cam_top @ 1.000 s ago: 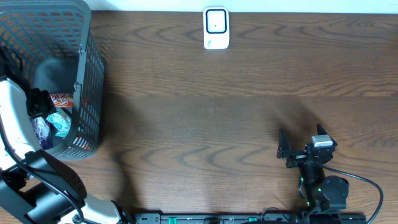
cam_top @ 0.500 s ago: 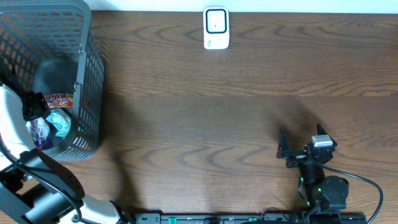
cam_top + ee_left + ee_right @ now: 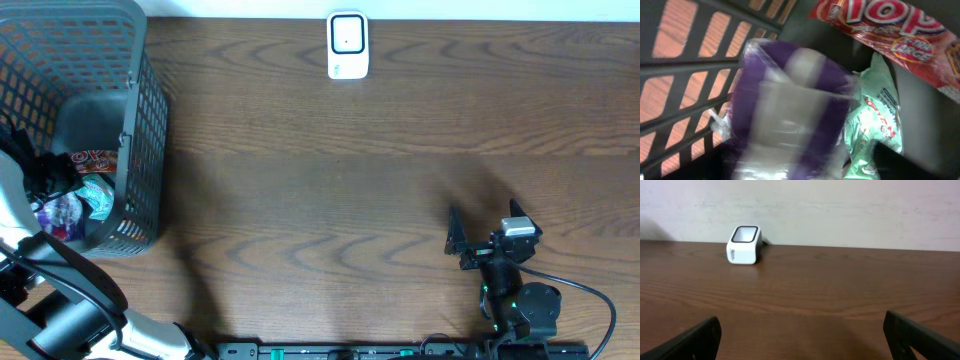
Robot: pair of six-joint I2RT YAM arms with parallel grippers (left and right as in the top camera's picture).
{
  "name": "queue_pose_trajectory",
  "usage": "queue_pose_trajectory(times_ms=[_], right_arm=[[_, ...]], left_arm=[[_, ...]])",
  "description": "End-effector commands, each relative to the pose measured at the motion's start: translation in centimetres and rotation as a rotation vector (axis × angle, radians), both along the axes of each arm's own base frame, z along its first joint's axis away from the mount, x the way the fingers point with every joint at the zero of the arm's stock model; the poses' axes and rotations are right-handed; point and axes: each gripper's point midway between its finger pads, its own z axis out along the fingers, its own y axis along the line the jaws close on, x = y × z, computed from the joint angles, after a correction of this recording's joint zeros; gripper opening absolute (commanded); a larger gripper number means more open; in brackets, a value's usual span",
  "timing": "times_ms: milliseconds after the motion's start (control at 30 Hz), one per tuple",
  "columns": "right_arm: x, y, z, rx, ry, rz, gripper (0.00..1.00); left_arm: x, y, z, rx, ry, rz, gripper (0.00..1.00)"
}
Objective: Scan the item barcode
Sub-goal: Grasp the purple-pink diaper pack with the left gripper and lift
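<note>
Left fingers [image 3: 48, 175] are inside the basket [image 3: 140, 120], close over the purple packet [image 3: 790, 115]. Whether they grip it cannot be told, as the view is blurred. A green packet [image 3: 875, 125] and a red packet [image 3: 890, 35] lie just beyond. Right fingers [image 3: 801, 321] are spread wide and empty over the desk [image 3: 840, 290]. The white scanner [image 3: 744, 245] stands well ahead of them, to the left.

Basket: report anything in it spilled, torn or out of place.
Nothing stands out. The purple packet, green packet and red packet lie loosely piled inside the basket, none visibly torn or spilled, though the purple one is blurred.
</note>
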Motion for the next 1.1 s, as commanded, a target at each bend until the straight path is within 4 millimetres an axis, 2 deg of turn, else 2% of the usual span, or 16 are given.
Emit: queue_pose_trajectory(times_ms=[0,233,267,500,567,600,633,667,700,800,867,1000,1067], right_arm=[[0.0,0.1,-0.1,-0.011,-0.001,0.005,0.99],[0.0,0.1,-0.1,-0.011,-0.001,0.005,0.99],[0.0,0.1,-0.1,-0.011,-0.001,0.005,0.99],[0.0,0.1,-0.1,-0.011,-0.001,0.005,0.99],[0.0,0.1,-0.1,-0.011,-0.001,0.005,0.99],[0.0,0.1,-0.1,-0.011,-0.001,0.005,0.99],[0.0,0.1,-0.1,-0.011,-0.001,0.005,0.99],[0.0,0.1,-0.1,-0.011,-0.001,0.005,0.99],[0.0,0.1,-0.1,-0.011,-0.001,0.005,0.99],[0.0,0.1,-0.1,-0.011,-0.001,0.005,0.99],[0.0,0.1,-0.1,-0.011,-0.001,0.005,0.99],[0.0,0.1,-0.1,-0.011,-0.001,0.005,0.99],[0.0,0.1,-0.1,-0.011,-0.001,0.005,0.99]], left_arm=[[0.3,-0.8,-0.9,-0.055,-0.010,-0.021,0.51],[0.1,-1.0,-1.2,-0.063,0.001,-0.021,0.51],[0.0,-1.0,-1.4,-0.066,0.004,-0.021,0.61],[-0.9,-1.8,-3.9,-0.089,0.031,-0.020,0.63],[-1.0,-1.9,-4.1,-0.092,0.034,-0.020,0.50],[-1.0,-1.9,-4.0,-0.091,0.033,-0.020,0.40],[-0.9,-1.8,-3.9,-0.089,0.030,-0.019,0.19],[-0.8,-1.7,-3.7,-0.085,0.024,-0.018,0.07],[-0.6,-1.7,-3.3,-0.081,0.015,-0.007,0.07],[0.3,-1.2,-1.0,-0.046,-0.044,0.027,0.07],[1.3,-1.0,1.4,-0.018,-0.118,0.064,0.07],[5.0,-2.5,9.0,-0.029,-0.418,0.022,0.07],[6.7,-3.8,14.5,-0.047,-0.625,-0.006,0.07]])
